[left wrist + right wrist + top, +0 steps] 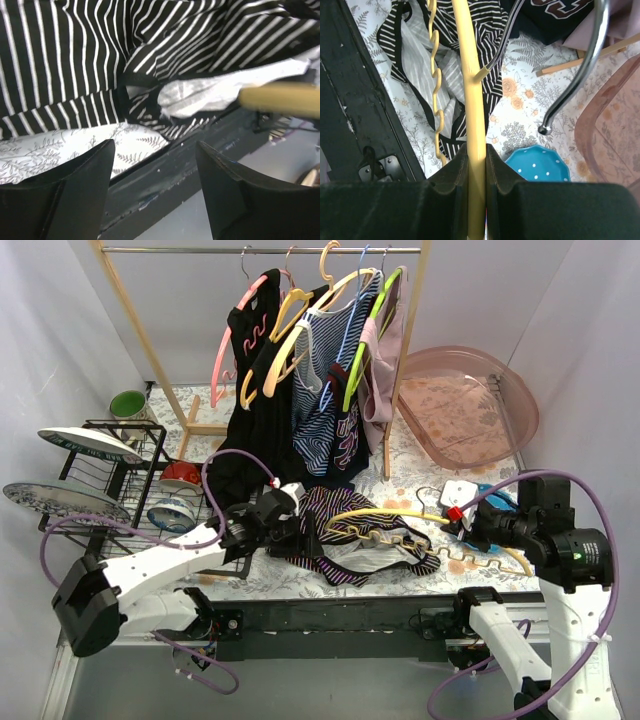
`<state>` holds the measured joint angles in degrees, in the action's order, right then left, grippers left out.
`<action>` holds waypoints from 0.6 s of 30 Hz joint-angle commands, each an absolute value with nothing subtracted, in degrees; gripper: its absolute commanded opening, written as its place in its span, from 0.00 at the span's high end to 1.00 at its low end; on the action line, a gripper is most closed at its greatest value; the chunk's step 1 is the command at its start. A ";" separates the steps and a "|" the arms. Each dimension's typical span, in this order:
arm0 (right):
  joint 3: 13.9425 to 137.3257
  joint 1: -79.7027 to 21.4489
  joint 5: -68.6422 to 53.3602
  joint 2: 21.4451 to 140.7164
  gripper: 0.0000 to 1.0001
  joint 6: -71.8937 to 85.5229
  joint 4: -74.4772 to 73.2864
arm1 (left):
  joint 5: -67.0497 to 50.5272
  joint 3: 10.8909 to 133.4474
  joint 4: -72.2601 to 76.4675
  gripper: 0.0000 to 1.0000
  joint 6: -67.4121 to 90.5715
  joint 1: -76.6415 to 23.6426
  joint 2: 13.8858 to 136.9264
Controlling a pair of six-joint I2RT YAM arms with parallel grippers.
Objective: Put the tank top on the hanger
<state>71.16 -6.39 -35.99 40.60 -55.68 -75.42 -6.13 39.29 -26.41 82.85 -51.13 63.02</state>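
Note:
The tank top [345,535] lies crumpled on the floral table, black with thin stripes, its pale inside showing. The pale-yellow hanger [400,512] lies across it, wavy bar toward the near edge. My right gripper [462,523] is shut on the hanger's upper arm [470,75], with the grey hook [580,65] off to the left. Part of the tank top [415,55] lies under the hanger. My left gripper [298,523] is open and empty [155,150], low over the table's near edge, just short of the tank top's hem [75,60]. The hanger shows blurred at right [280,99].
A clothes rack [405,350] with several hung garments stands behind. A dish rack [120,485] with plates and bowls is at left. A pink basin [465,400] is at back right. A blue dotted dish [537,165] lies beside the right gripper. A black rail [340,615] runs along the near edge.

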 commanded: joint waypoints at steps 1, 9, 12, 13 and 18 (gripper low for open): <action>69.79 -6.33 -35.77 39.46 0.99 -55.37 -74.71 | -0.70 44.64 -26.63 0.36 85.26 -53.79 67.93; 68.47 -6.42 -36.03 38.93 0.99 -55.90 -74.79 | 6.15 46.58 -26.54 0.54 84.90 -55.81 73.91; 67.85 -6.42 -36.30 39.11 0.99 -56.16 -74.88 | 7.38 46.93 -26.37 0.56 84.64 -55.99 75.85; 67.68 -6.33 -36.47 39.20 0.99 -56.42 -74.88 | 7.64 46.93 -26.11 0.72 84.64 -55.99 76.11; 65.13 -6.85 -36.21 39.64 0.99 -57.39 -74.88 | 8.09 47.28 -25.93 0.90 84.11 -56.07 76.03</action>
<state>66.50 -6.42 -34.85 39.35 -56.21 -76.27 5.56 44.99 -26.50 84.73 -55.72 77.34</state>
